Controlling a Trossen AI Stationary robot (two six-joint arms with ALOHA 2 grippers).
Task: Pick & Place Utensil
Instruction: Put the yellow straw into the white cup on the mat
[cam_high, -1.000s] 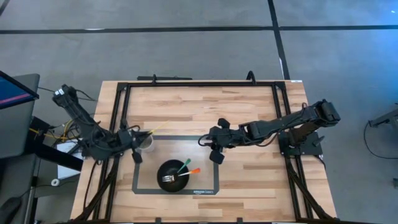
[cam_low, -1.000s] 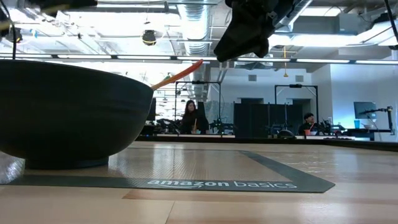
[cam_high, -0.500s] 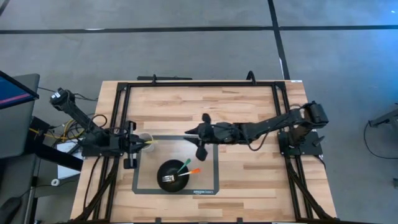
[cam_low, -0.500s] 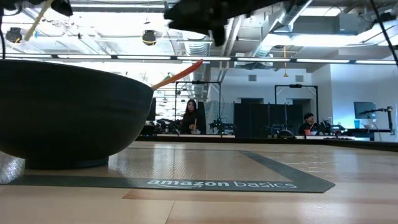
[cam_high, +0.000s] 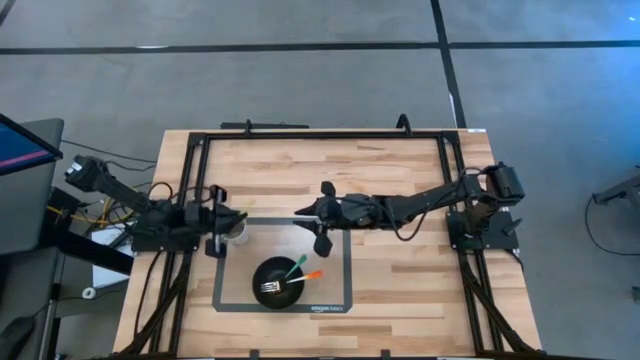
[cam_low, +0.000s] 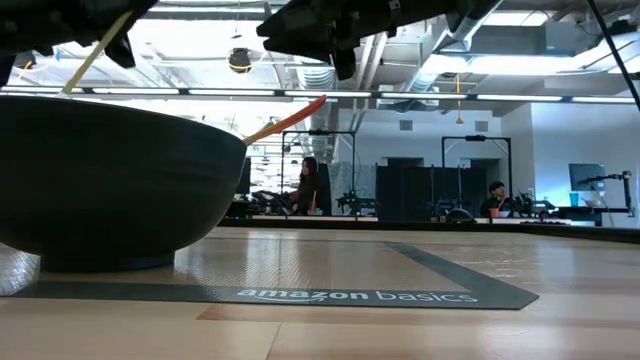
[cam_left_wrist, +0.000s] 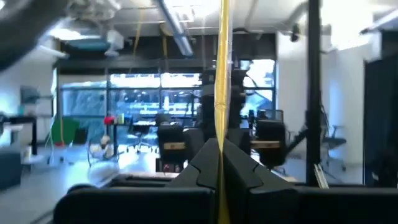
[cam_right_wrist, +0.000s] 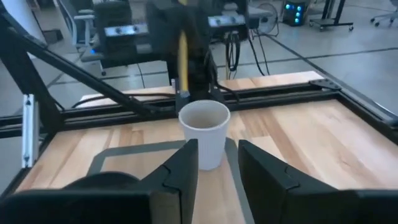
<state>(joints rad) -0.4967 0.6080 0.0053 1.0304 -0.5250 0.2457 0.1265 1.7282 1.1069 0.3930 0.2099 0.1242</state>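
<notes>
A thin yellow utensil (cam_left_wrist: 219, 93) stands nearly upright in my shut left gripper (cam_high: 218, 216), at the left side of the mat. It also shows in the right wrist view (cam_right_wrist: 182, 50) and slanting in the low view (cam_low: 95, 50). A white paper cup (cam_right_wrist: 204, 138) stands on the mat just beside that gripper (cam_high: 234, 230). Whether the utensil's lower end is in the cup is hidden. My right gripper (cam_right_wrist: 214, 177) is open, level and facing the cup from the table's right (cam_high: 305, 214). A black bowl (cam_high: 280, 283) holds an orange utensil (cam_low: 290, 118), a green one and a fork. My left gripper pinches the yellow utensil's shaft (cam_left_wrist: 219, 146) between its two fingers, which lie across it. The utensil is lifted, nearly upright, with a long part standing above the fingers. What lies below the fingers is hidden by the gripper.
A dark-bordered mat (cam_high: 345, 300) lies under the cup and the bowl. A black metal frame (cam_high: 320, 134) runs around the wooden table top. Bare wood lies toward the far edge and the right side.
My left gripper has turned nearly in place, bringing the yellow utensil from slanting out over the table to nearly upright. My right gripper has moved toward the table's left and far side, turning level to face the cup.
</notes>
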